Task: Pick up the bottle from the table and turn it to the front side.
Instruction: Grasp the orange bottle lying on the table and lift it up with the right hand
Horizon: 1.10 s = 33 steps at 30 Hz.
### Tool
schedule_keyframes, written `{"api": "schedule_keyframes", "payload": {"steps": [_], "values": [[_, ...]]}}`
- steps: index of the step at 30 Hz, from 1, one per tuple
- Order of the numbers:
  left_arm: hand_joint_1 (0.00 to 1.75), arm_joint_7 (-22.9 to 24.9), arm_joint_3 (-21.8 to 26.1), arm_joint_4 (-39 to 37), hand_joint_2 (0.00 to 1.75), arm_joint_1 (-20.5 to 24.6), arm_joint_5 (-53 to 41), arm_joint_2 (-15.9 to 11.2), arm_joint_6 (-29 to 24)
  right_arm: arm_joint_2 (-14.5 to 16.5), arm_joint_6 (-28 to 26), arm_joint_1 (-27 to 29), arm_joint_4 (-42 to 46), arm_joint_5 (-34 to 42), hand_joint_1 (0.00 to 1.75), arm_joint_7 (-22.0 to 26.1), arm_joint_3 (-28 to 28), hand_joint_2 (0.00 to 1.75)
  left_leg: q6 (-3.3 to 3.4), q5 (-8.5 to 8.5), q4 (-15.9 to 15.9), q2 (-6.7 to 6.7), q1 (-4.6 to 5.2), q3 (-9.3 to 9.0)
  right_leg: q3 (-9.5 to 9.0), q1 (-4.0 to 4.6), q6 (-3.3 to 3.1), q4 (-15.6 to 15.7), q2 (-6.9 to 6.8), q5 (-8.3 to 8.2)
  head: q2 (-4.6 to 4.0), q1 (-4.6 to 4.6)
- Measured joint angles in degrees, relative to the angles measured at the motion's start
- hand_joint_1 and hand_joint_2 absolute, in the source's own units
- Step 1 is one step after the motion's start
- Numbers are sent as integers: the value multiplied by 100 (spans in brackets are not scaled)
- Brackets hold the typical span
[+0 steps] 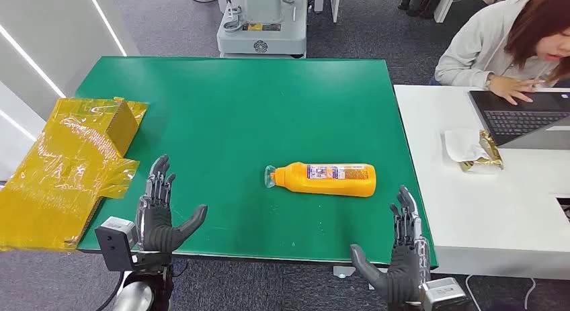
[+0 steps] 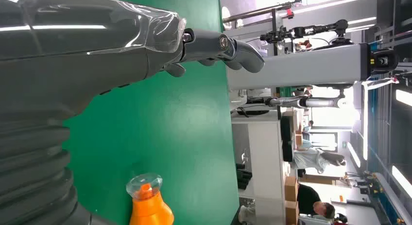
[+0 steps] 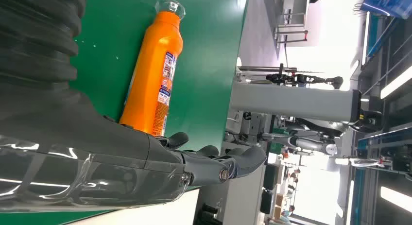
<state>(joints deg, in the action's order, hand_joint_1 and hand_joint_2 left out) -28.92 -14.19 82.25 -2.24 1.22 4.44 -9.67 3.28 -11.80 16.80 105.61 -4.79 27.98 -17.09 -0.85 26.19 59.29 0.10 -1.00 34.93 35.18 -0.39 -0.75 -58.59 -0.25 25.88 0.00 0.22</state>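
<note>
An orange bottle (image 1: 324, 179) with a clear cap lies on its side on the green table (image 1: 235, 103), cap pointing left, a label strip along its upper side. The bottle (image 3: 151, 74) also lies past my right hand's fingers in the right wrist view, and its capped end (image 2: 145, 198) shows in the left wrist view. My left hand (image 1: 158, 213) hovers at the table's near left edge, fingers spread, holding nothing. My right hand (image 1: 398, 254) is at the near right corner, just below and right of the bottle's base, fingers apart and empty.
A yellow flattened box wrapped in film (image 1: 70, 166) covers the table's left edge. A white desk (image 1: 484, 210) on the right holds a laptop (image 1: 524, 116) and a wrapped packet (image 1: 474, 150); a person (image 1: 511, 42) leans over it. A grey machine (image 1: 262, 22) stands behind the table.
</note>
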Motion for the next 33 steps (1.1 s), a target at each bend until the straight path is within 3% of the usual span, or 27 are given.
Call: {"api": "schedule_keyframes", "payload": {"steps": [19, 33], "values": [[0, -1, -1, 1, 175, -6, 7, 4, -93, 0, 107, 48, 11, -68, 0, 44, 31, 175, 0, 0, 0, 0, 0, 0, 0, 0, 0, 0, 0, 0, 0, -1], [0, -14, -80, -78, 175, 140, -39, 169, -8, 0, 31, -273, 42, -1187, 0, -30, 139, 175, 0, 0, 1, 1, 0, -1, 0, 0, 0, 1, 1, -1, 0, 0]]}}
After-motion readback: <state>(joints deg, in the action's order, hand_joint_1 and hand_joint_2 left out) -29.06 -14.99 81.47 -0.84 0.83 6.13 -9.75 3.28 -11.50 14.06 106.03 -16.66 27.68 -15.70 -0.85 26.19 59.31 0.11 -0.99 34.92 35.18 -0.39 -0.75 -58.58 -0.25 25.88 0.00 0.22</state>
